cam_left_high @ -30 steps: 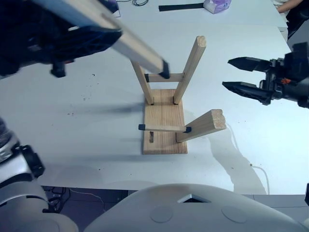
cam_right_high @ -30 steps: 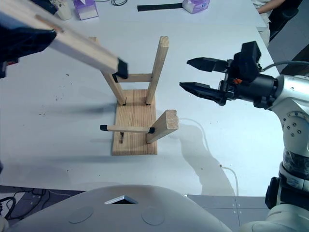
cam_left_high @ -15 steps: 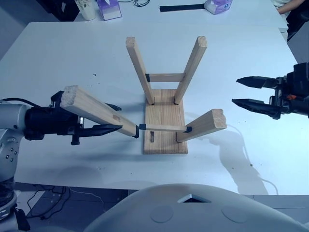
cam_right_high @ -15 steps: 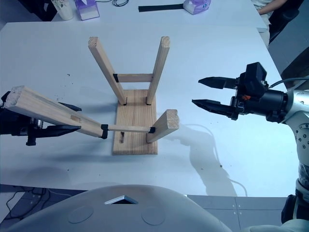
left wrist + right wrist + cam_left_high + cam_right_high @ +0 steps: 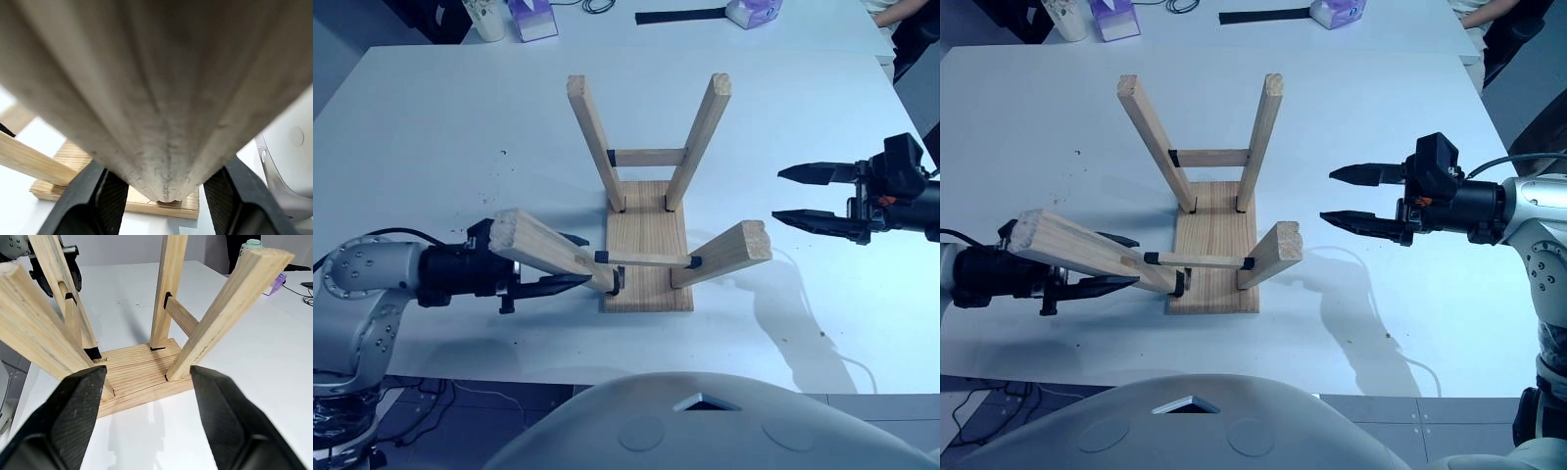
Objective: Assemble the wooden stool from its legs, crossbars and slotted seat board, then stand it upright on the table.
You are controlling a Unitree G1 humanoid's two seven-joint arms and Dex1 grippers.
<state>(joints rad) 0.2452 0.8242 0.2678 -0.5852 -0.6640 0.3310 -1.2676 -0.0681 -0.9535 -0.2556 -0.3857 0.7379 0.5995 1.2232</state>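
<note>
Table: white top (image 5: 431, 117) carrying the half-built stool at its middle, with other white tables behind.
Seat board: slotted plank (image 5: 646, 211) lying flat on the table, its long side running away from the robot.
Rear legs: two legs (image 5: 595, 142) and (image 5: 698, 142) stand in the far slots and splay slightly apart toward their tops.
Left arm: stretched from the robot's left, forearm nearly level well above the table and pointing at the board.
Left gripper: fingers pinched on the held leg (image 5: 1134, 260), one on each side of it.
Held leg: tilted out to the robot's left (image 5: 543, 253), its lower end at the board's near left corner; whether it sits in the slot cannot be told.
Right arm: reaches in from the robot's right, pointing toward the stool.
Right gripper: fingers spread (image 5: 776, 194), holding nothing, hanging above the table and apart from the wood.
Leaning leg: fourth leg (image 5: 724, 253) tilts to the right from the board's near right slot.
Crossbars: one (image 5: 649, 157) joins the rear legs; another (image 5: 646, 259), black-capped, runs between the held leg and the leaning leg.
Far edge: two purple boxes (image 5: 532, 18) (image 5: 752, 12), a cup (image 5: 487, 18) and a black strip (image 5: 680, 15).
Writing: print on the boxes and cup is too small to read.
</note>
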